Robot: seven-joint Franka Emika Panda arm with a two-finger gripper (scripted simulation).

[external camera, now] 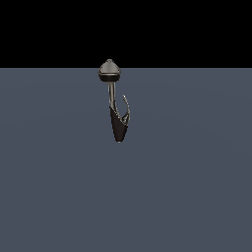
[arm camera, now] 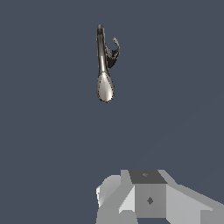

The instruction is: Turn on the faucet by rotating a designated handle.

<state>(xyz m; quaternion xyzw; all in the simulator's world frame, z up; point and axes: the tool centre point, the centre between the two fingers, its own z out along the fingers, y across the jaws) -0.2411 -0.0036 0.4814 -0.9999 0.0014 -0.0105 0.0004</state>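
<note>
Nearest the wrist camera, part of the pale grey gripper (arm camera: 146, 199) body is seen, well apart from the faucet (arm camera: 104, 65); its fingers are not shown, so whether the claw is apart or together cannot be told. In the exterior view the faucet (external camera: 114, 101) is set alone on the slate-blue floor (external camera: 187, 187), cone-topped cap at 12 o'clock, dark tapered body at 6 o'clock. The thin silver handle (external camera: 126, 106) is seen curving off the body toward 1 o'clock.
</note>
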